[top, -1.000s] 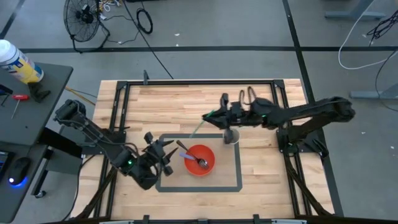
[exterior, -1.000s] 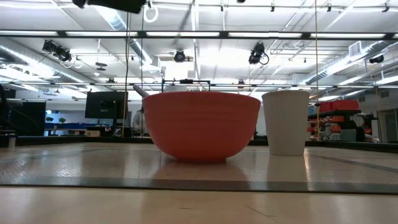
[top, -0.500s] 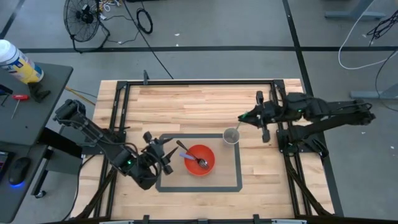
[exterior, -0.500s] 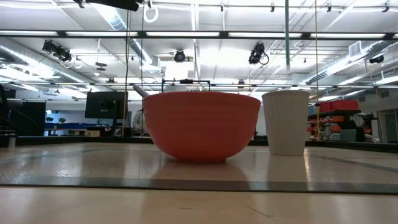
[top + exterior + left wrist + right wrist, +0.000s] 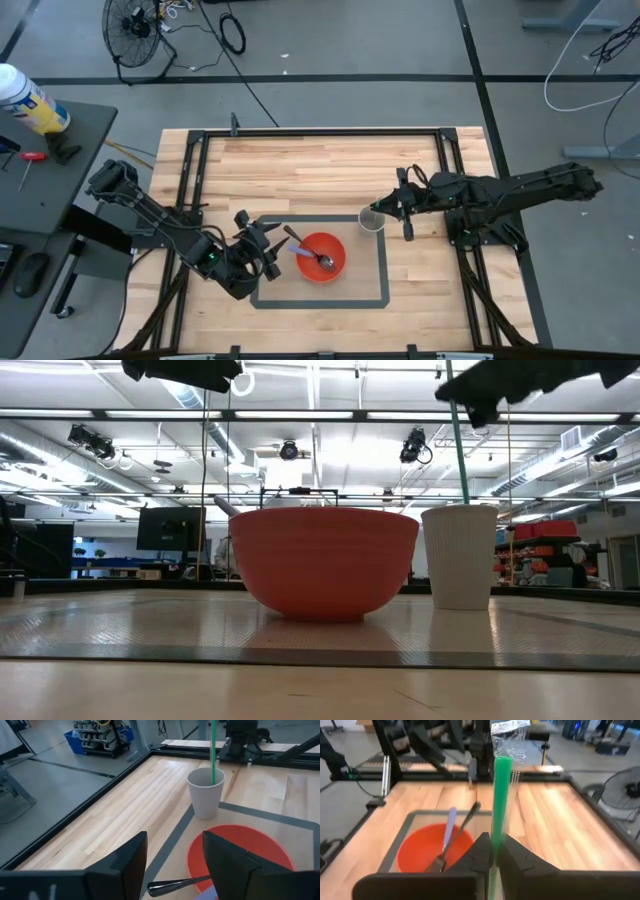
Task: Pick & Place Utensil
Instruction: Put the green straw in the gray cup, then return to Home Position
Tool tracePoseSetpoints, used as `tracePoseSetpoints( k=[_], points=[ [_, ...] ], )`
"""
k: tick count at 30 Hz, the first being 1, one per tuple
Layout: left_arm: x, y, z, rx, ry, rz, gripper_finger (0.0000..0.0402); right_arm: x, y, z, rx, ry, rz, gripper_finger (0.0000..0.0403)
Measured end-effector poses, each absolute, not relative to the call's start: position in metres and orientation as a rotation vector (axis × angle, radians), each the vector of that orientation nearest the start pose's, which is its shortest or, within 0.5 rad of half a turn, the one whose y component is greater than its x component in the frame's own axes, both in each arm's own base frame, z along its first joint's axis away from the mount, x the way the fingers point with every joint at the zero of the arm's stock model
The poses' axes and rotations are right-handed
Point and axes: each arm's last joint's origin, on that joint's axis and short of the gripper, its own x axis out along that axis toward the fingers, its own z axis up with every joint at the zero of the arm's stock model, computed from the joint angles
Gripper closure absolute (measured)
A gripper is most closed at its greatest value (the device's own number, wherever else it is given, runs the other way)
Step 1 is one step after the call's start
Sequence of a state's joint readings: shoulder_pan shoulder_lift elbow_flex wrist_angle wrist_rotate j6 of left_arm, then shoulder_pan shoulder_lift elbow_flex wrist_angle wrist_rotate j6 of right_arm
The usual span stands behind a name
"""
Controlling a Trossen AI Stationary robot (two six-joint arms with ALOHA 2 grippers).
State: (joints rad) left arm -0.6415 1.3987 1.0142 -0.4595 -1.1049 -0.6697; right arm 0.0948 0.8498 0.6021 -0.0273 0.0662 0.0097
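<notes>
A green straw [image 5: 499, 805] with a clear wrapper [image 5: 510, 734] on its top end stands nearly upright. Its lower end [image 5: 213, 779] is in the mouth of the white ribbed cup [image 5: 372, 220] [image 5: 460, 557]. My right gripper [image 5: 397, 207] is shut on it, just right of the cup. The orange bowl [image 5: 322, 257] holds a purple utensil [image 5: 449, 827] and a dark one [image 5: 466, 825], which lean on its rim. Open and touching nothing, my left gripper [image 5: 268, 250] [image 5: 175, 855] sits at the bowl's left side. My right gripper pinches the green straw partway along its length [image 5: 494, 847] between its two fingers [image 5: 517, 856]. It comes roughly level from the table's right, fingers across the straw. The straw is upright, slightly tilted, its upper part above the fingers and its lower end inside the cup's mouth.
Bowl and cup stand inside a dark taped rectangle [image 5: 385, 270] on the wooden table. Black frame rails [image 5: 190, 170] run along the left, far and right edges. Bare wood lies toward the far edge [image 5: 300, 165] and near right [image 5: 430, 290].
My right gripper drew back from over the table's middle toward the right edge, then came down beside the cup. The green straw tipped from a slant to nearly upright, and its lower end now sits in the cup. The left arm stayed almost still.
</notes>
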Motion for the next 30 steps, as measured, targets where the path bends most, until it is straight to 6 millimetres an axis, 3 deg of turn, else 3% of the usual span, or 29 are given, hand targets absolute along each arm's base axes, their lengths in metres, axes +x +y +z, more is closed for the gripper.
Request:
tracePoseSetpoints(
  k=[4, 8, 13, 16, 22, 25, 30],
  points=[
    [0.238, -0.146, 0.267, 0.010, 0.363, 0.584, 0.0207, 0.190, 0.016, 0.268, -0.005, 0.289, 0.026, 0.0359],
    [0.238, -0.147, 0.266, 0.001, 0.383, 0.557, 0.0207, 0.190, 0.016, 0.273, -0.004, 0.277, 0.027, 0.0317],
    [0.238, -0.146, 0.268, -0.025, 0.334, 0.606, 0.0207, 0.190, 0.016, 0.293, -0.030, 0.252, 0.033, 0.0242],
    [0.243, -0.136, 0.268, -0.013, 0.333, 0.651, 0.0207, 0.190, 0.016, 0.317, -0.040, 0.172, 0.034, 0.0196],
    [0.257, -0.086, 0.278, -0.072, 0.372, 0.760, 0.0207, 0.184, 0.008, 0.357, -0.090, 0.042, 0.013, 0.0148],
    [0.249, -0.055, 0.290, -0.093, 0.377, 0.856, 0.0207, 0.180, 0.000, 0.356, -0.089, 0.052, -0.029, 0.0153],
    [0.218, -0.010, 0.305, -0.125, 0.399, 0.997, 0.0207, 0.169, -0.014, 0.334, -0.036, 0.140, -0.110, 0.0179]
  ],
)
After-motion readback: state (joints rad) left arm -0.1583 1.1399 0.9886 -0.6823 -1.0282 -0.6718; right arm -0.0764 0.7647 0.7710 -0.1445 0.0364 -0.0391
